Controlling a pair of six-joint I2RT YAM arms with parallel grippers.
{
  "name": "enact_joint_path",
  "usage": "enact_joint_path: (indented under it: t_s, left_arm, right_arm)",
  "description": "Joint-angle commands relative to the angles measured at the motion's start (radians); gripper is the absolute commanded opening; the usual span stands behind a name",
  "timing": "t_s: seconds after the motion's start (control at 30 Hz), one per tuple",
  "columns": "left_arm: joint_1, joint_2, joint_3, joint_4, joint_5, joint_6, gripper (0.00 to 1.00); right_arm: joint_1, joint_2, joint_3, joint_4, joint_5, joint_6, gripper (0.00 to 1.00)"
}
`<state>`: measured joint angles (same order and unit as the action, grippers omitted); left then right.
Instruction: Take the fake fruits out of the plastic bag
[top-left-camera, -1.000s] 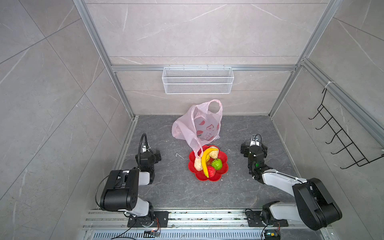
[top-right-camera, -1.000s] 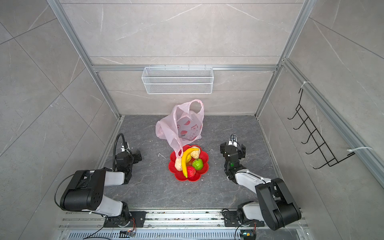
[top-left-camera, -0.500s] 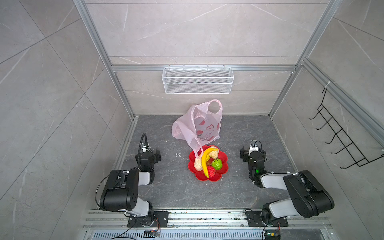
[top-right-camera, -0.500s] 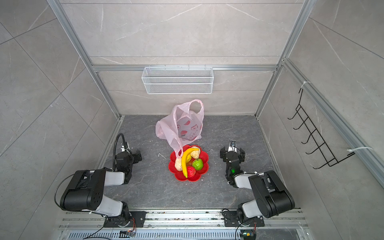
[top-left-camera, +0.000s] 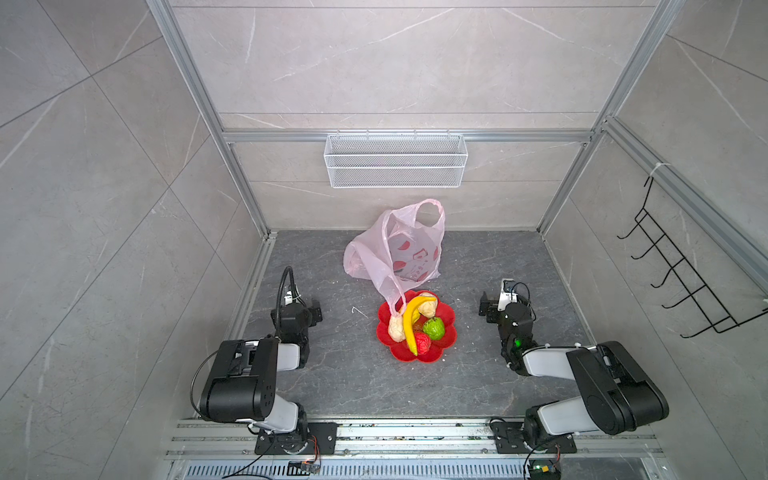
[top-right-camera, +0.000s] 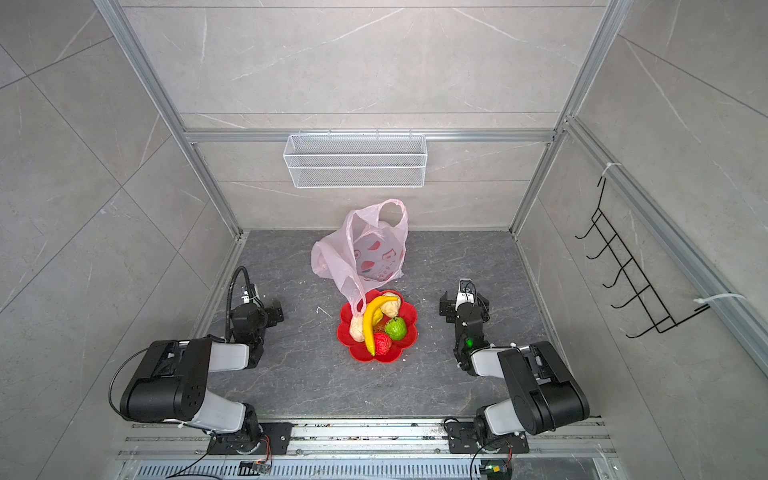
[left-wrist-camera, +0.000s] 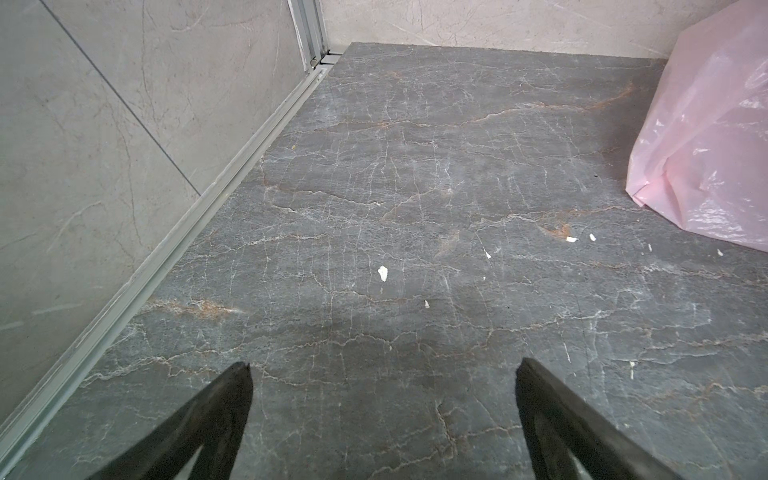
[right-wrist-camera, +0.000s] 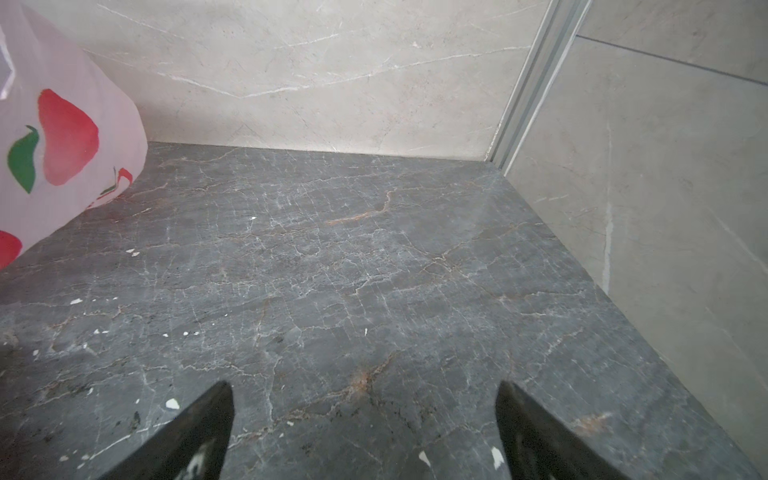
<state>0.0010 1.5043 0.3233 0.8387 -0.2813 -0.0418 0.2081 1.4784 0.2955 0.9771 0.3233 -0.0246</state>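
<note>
**Plainly out of the bag: fruits heaped in a red dish, both grippers idle**

Grey tiled walls (top-left-camera: 104, 208) edged with an aluminium frame (top-left-camera: 407, 136) enclose the cell on three sides. Its floor (top-left-camera: 332, 382) is a dark grey slab veined in white and rust. A white wire basket (top-left-camera: 395, 166) hangs on the far wall and a black hook rack (top-left-camera: 681, 282) on the right wall.

The two arms sit folded low at the near left and near right, well apart from the middle. The left gripper (left-wrist-camera: 383, 365) has its jaws spread wide over bare floor. The right gripper (right-wrist-camera: 364, 384) is equally wide apart and empty.

The plastic bag (top-left-camera: 399, 249) stands slumped at far centre. One loop handle (top-left-camera: 392, 295) trails onto the far-left rim of a red flower-shaped dish (top-left-camera: 449, 332) just in front of it.

The fake fruits lie piled in that dish. The banana (top-left-camera: 409, 324) runs across two beige lumps (top-left-camera: 396, 328), with the green ball (top-left-camera: 434, 328) to the right and the red ball (top-left-camera: 423, 343) nearest.

Only the top views take in the dish and fruits. The left wrist view catches the bag's plain pink side and pale flecks (left-wrist-camera: 382, 273) on the slab. The right wrist view catches a printed red fruit picture (right-wrist-camera: 66, 137) with a green leaf.
</note>
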Motion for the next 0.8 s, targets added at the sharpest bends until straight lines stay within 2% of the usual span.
enact_joint_path:
  t_s: [0.0, 0.17, 0.33, 0.77]
  left_arm:
    - [0.005, -0.003, 0.022, 0.045, 0.008, 0.0, 1.0]
    - [0.006, -0.003, 0.023, 0.045, 0.008, -0.001, 1.0]
    - [0.007, -0.003, 0.022, 0.046, 0.008, -0.001, 1.0]
    - [0.006, -0.003, 0.022, 0.046, 0.008, 0.0, 1.0]
  right_arm:
    - [-0.008, 0.054, -0.017, 0.083, -0.101, -0.033, 0.99]
    - [-0.016, 0.044, 0.007, 0.02, -0.102, -0.019, 0.99]
    - [-0.058, 0.043, 0.057, -0.083, -0.15, 0.015, 0.99]
    - [-0.065, 0.041, 0.057, -0.086, -0.161, 0.016, 0.99]
